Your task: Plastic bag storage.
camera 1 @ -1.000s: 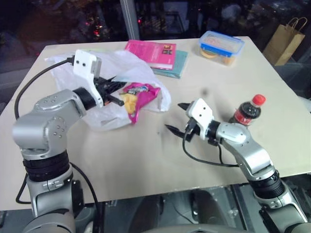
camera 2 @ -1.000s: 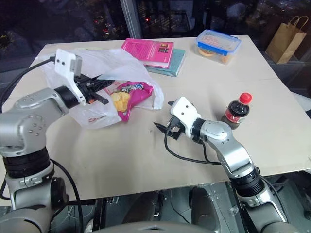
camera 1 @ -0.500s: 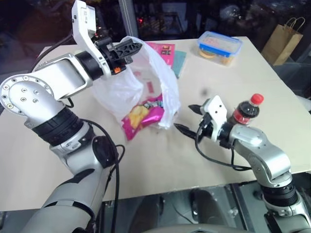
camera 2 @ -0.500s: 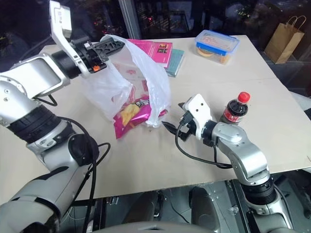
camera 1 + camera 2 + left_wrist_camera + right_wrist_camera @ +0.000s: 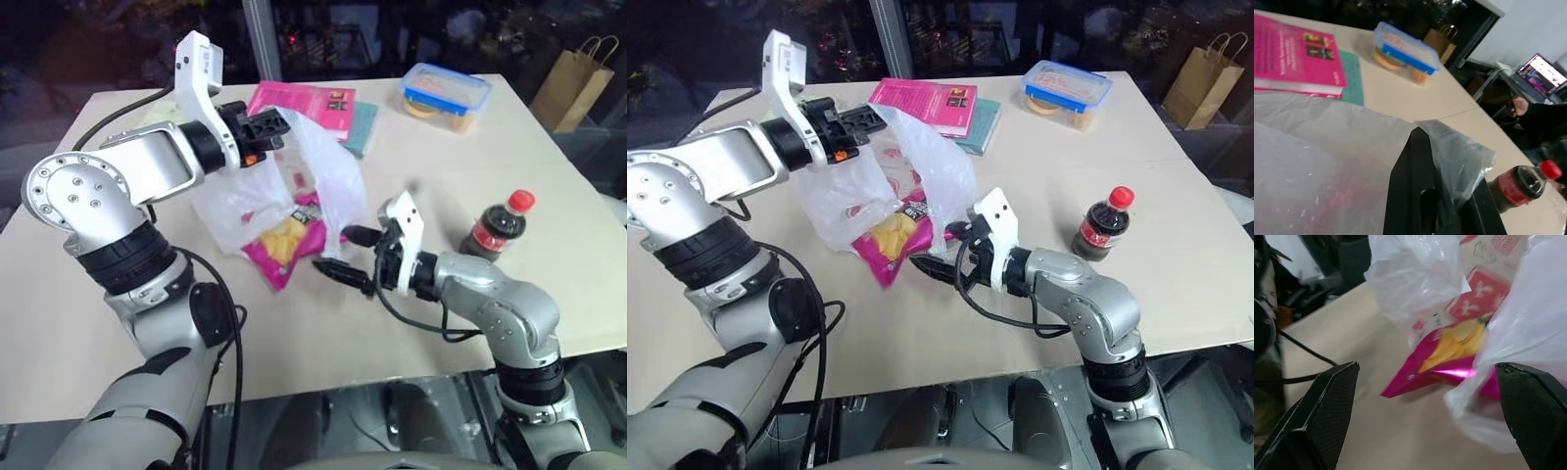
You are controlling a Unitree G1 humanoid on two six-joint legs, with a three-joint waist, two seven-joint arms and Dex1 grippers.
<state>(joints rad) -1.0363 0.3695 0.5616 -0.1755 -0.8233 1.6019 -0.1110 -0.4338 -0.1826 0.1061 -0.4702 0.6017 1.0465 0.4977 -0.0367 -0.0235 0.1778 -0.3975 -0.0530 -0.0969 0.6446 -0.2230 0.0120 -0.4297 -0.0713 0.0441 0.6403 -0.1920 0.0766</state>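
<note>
We see the left gripper (image 5: 865, 116) clamped on the plastic bag (image 5: 921, 162) at its top edge, bag lifted above the table (image 5: 1176, 186), lower part sagging onto it. Right gripper (image 5: 345, 256) w/ fingers spread wide, just beside the bag's low end, touching nothing. Magenta chips packet (image 5: 279, 245) pokes out of the bag's open mouth. Pink book (image 5: 304, 101) behind the bag; cola bottle (image 5: 498, 225) & lunchbox (image 5: 446, 92) well apart from it.
</note>
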